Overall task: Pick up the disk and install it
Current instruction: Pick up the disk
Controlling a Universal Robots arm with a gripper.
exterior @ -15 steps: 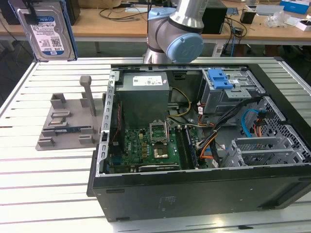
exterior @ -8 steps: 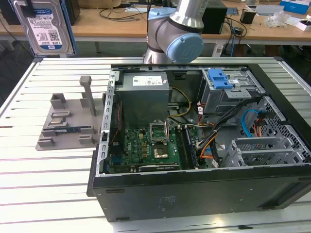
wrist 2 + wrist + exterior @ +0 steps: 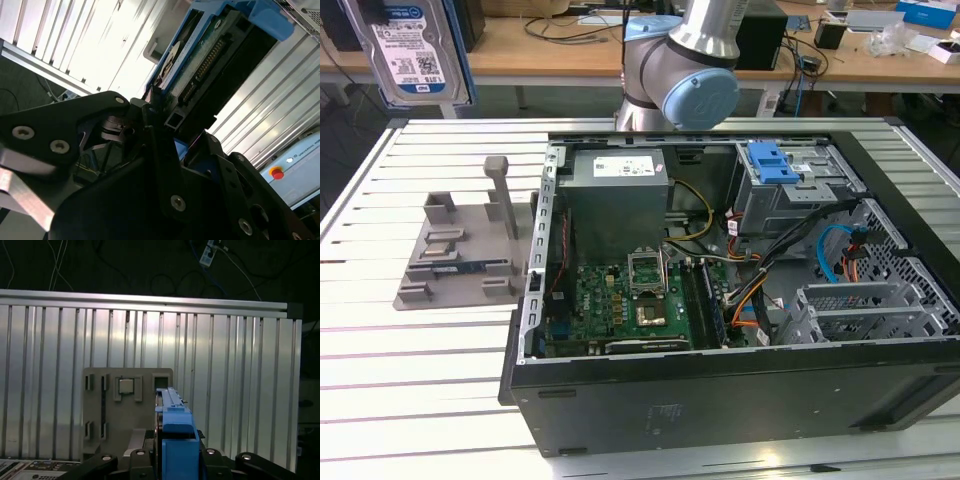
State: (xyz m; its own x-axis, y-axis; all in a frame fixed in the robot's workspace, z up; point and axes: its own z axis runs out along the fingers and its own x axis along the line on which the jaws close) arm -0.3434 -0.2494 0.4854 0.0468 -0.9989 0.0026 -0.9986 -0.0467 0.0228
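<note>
The disk [image 3: 415, 50], silver with a blue-and-white label and a blue frame, hangs high above the table at the exterior view's left, above the grey fixture. In the second wrist view the disk [image 3: 210, 47] stands edge-on with its connector row showing, and my gripper [image 3: 165, 117] is shut on its near end, black fingers [image 3: 155, 150] pressed on both sides. In the first wrist view the disk's blue frame edge [image 3: 175, 432] rises between the jaws of my gripper [image 3: 175, 460], over the slatted table.
An open computer case [image 3: 720, 400] lies on the slatted table, with a grey power-supply box [image 3: 620, 190], a motherboard [image 3: 620, 305] and a drive cage with a blue latch [image 3: 775, 160]. A grey fixture plate [image 3: 460, 250] [image 3: 125, 415] sits at the exterior view's left. The arm's base [image 3: 680, 70] is behind the case.
</note>
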